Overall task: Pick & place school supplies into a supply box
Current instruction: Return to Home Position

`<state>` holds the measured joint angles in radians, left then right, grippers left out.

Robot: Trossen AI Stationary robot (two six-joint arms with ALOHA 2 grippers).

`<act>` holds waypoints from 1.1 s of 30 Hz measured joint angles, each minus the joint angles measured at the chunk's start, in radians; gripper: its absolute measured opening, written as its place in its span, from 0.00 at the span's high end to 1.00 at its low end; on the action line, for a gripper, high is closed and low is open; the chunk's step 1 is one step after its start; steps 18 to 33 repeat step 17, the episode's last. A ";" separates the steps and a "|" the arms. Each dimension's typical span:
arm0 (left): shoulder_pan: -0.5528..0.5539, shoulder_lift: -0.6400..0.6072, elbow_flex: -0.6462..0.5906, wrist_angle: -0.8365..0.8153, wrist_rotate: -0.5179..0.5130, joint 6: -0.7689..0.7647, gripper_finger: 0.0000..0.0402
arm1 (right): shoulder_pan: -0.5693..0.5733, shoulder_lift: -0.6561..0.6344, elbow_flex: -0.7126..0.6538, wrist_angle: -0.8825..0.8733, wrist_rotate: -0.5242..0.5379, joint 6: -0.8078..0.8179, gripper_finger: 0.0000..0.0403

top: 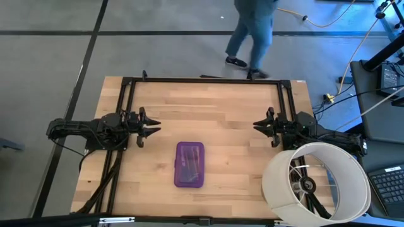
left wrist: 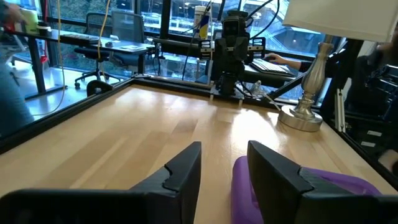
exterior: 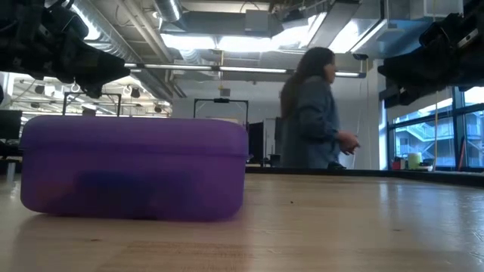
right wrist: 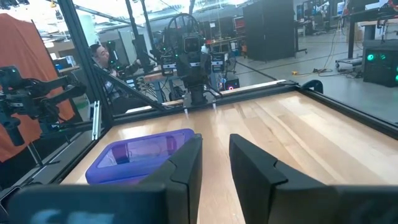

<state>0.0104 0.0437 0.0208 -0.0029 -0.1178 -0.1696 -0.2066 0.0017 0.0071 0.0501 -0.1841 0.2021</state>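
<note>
box (top: 189,164): purple, lid shut, lying flat on the table (top: 214,107); about midway between the left and right edges, and nearer the edge away from the person than the table's middle; its long sides run toward that edge
supplies: thin dark and pale shapes show through the lid, lying lengthwise inside the box; which is which cannot be told
left gripper (top: 153,127): held above the wood by the table's left edge, about halfway along it, pointing toward the right edge; fingers parted with nothing between them; well apart from the box
right gripper (top: 255,125): held above the wood by the table's right edge, about halfway along it, facing the left gripper across the table; fingers parted, a narrow gap, nothing in it; well apart from the box
lamp (top: 315,183): big white shade over the table's right corner on the side away from the person, reaching past the edges there
person (top: 251,31): on the floor beyond the opposite edge, in jeans and dark shoes, not touching the table
</note>
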 joint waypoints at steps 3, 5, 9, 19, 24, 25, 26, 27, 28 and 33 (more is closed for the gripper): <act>0.000 0.000 0.000 0.000 0.000 0.000 0.69 | 0.000 0.000 0.000 0.000 0.000 0.001 0.78; 0.000 0.000 0.000 0.000 0.000 0.000 0.69 | 0.000 0.000 0.000 0.000 0.000 0.000 0.78; 0.000 0.000 0.000 0.000 0.000 0.000 0.69 | 0.000 0.000 0.000 0.000 0.000 0.000 0.78; 0.000 0.000 0.000 0.000 0.000 0.000 0.70 | 0.000 0.000 0.000 0.000 0.000 0.001 0.78; 0.000 0.000 0.000 0.000 0.000 0.000 0.70 | 0.000 0.000 0.000 0.000 0.000 0.001 0.78; 0.000 0.000 0.000 0.000 0.000 0.000 0.70 | 0.000 0.000 0.000 0.000 0.000 0.001 0.78; 0.000 0.000 0.000 0.000 0.000 0.000 0.70 | 0.000 0.000 0.000 0.000 0.000 0.001 0.78; 0.000 0.000 0.000 0.000 0.000 0.000 0.70 | 0.000 0.000 0.000 0.000 0.000 0.001 0.78; 0.000 0.000 0.000 0.000 0.000 0.000 0.70 | 0.000 0.000 0.000 0.000 0.000 0.001 0.78; 0.000 0.000 0.000 0.000 0.000 0.000 0.70 | 0.000 0.000 0.000 0.000 0.000 0.001 0.78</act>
